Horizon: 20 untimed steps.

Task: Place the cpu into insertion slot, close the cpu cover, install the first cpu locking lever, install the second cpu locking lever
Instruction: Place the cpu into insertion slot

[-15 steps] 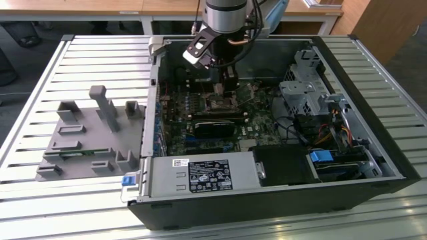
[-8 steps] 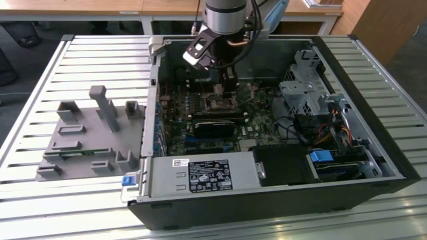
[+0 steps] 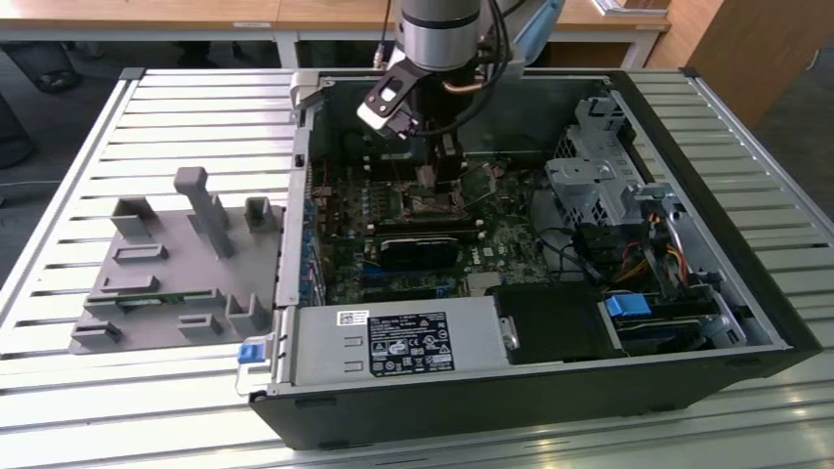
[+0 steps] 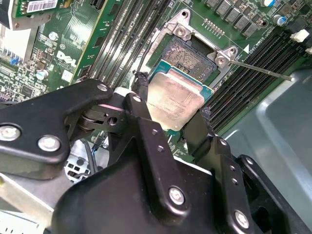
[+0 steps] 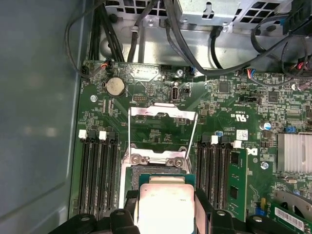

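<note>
Gripper (image 4: 173,97) is seen clenched on the cpu (image 4: 176,101), the chip being pinched by its edges between the black fingers (image 4: 141,87) in the second wrist view. The cpu is held close beside the insertion slot (image 4: 189,54), not seated in it. The cpu cover (image 5: 163,111) is stood open. In the exterior view, the arm is placed inside the computer case (image 3: 521,410), at upper centre of the frame.

In the second wrist view I am counting one tool (image 4: 173,100), one cpu (image 4: 175,95) and one insertion slot (image 4: 187,56). The first wrist view is showing one cpu cover (image 5: 163,111), one round battery (image 5: 115,86) and eight memory slots (image 5: 92,170), four on each side. On the counter (image 3: 78,127) one computer case (image 3: 521,401) and one grey tray (image 3: 170,283) are lying.
</note>
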Each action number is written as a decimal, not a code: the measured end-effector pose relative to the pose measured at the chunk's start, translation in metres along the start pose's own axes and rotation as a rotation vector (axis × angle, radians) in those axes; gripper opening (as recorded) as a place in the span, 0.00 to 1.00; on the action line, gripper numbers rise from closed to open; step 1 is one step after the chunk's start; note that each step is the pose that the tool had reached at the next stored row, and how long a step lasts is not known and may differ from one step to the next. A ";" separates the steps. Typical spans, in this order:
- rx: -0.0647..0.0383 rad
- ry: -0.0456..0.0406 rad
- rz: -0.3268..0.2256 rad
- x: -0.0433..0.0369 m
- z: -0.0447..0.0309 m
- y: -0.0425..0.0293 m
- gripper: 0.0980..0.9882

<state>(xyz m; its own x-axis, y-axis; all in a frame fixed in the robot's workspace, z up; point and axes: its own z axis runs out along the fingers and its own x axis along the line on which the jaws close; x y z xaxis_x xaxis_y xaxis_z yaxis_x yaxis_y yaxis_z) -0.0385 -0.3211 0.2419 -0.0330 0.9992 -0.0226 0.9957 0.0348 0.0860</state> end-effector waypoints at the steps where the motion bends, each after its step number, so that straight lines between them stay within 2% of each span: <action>1: 0.000 -0.0001 0.000 0.0005 0.0010 0.0000 0.49; 7: 0.000 -0.0001 0.000 0.0040 0.0067 -0.0004 0.49; 20: 0.000 -0.0004 0.000 0.0053 0.0211 -0.0020 0.49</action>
<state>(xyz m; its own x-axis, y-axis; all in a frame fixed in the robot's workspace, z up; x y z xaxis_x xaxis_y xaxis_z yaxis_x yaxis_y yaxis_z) -0.0388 -0.3163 0.2205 -0.0328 0.9992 -0.0230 0.9957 0.0347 0.0859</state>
